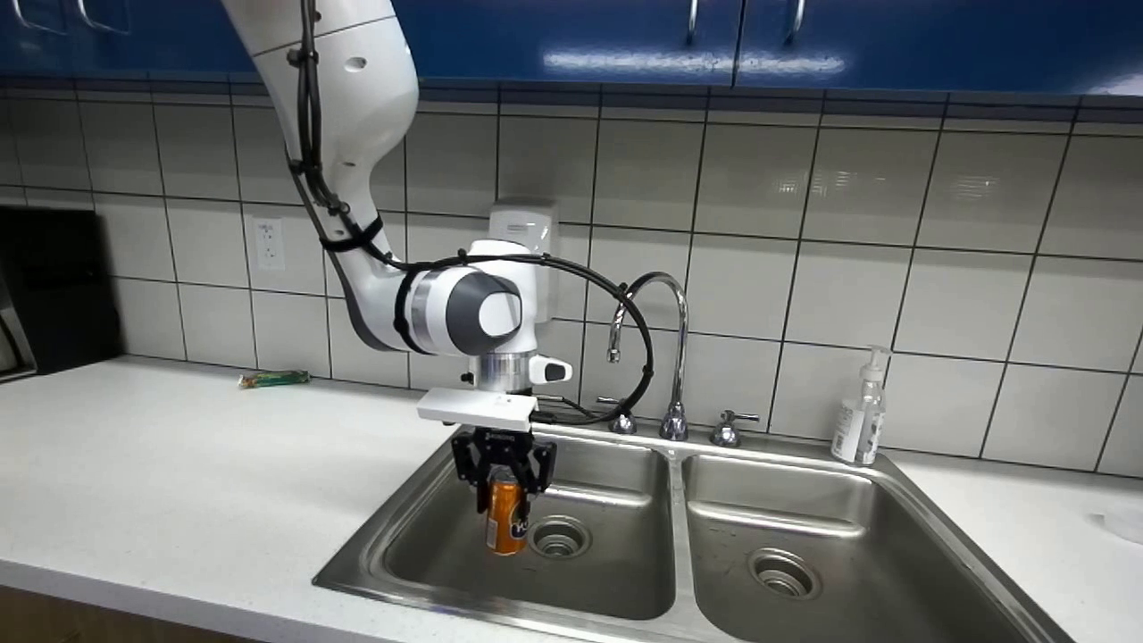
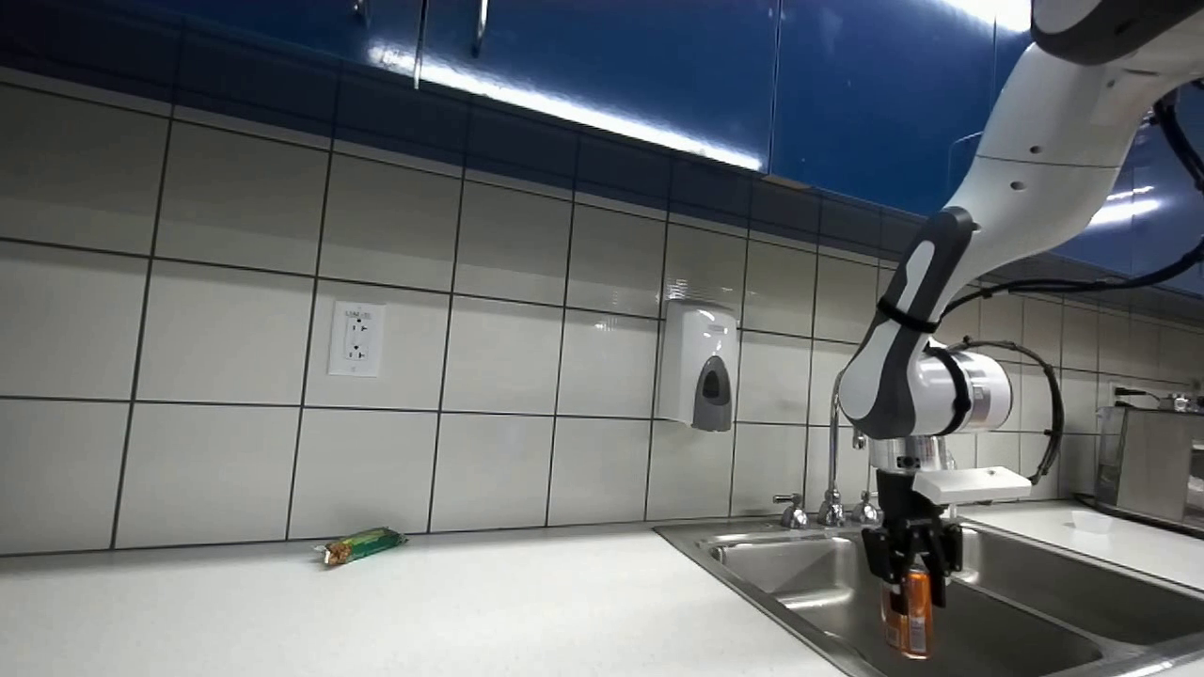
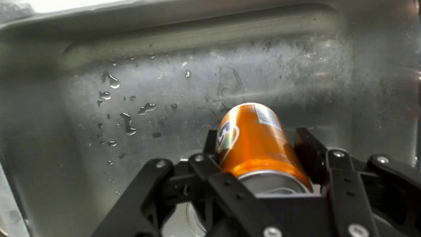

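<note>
My gripper (image 3: pixel 258 144) is clamped on an orange soft-drink can (image 3: pixel 258 138), a black pad (image 3: pixel 308 153) against each side of its glossy barrel, within one bowl (image 1: pixel 616 572) of the double stainless-steel sink (image 1: pixel 390 518). I can't tell whether its base meets the bowl floor. In the wrist view, the bowl's wall (image 3: pixel 164 18) stands apart from the can, past scuffed steel dotted with water drops (image 3: pixel 127 122). The sink's divider (image 1: pixel 681 536) bounds my room; behind the bowls arches a chrome faucet (image 1: pixel 682 357). At the sink's back corner stands a clear pump bottle (image 1: pixel 862 415), its fill unreadable; past the sink's opposite end, a crinkled green packet (image 2: pixel 365 544) lies on the smooth white counter (image 2: pixel 451 611).
</note>
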`<state>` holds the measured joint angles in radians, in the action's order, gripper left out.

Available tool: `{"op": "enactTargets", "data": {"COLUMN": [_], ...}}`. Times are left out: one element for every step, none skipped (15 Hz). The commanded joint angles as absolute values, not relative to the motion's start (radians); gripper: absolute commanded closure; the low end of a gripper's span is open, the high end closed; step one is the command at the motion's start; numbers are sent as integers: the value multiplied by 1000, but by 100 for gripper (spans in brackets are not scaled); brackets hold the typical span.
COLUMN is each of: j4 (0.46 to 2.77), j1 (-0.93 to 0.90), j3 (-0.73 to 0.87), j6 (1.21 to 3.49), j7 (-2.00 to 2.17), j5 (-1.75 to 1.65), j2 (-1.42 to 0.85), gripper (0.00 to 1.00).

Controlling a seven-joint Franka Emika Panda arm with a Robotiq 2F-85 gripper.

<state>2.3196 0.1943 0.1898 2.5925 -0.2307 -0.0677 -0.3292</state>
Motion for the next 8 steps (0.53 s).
{"op": "enactTargets", "data": {"j4": [2237, 2220, 2205, 2190, 2172, 2156, 2139, 2119], "j1": [217, 217, 216, 221, 220, 227, 228, 235], "j3": [160, 159, 159, 153, 154, 147, 147, 140], "j6": [2568, 2566, 2569, 2572, 2578, 2583, 2589, 2593], "j7": [-232, -228, -223, -227, -223, -229, -225, -232], "j5": [-38, -38, -40, -33, -36, -27, -24, -15], "j2": [-400, -421, -441, -462, -484, -506, -525, -545], "gripper": [64, 64, 64, 64, 64, 64, 64, 64]}}
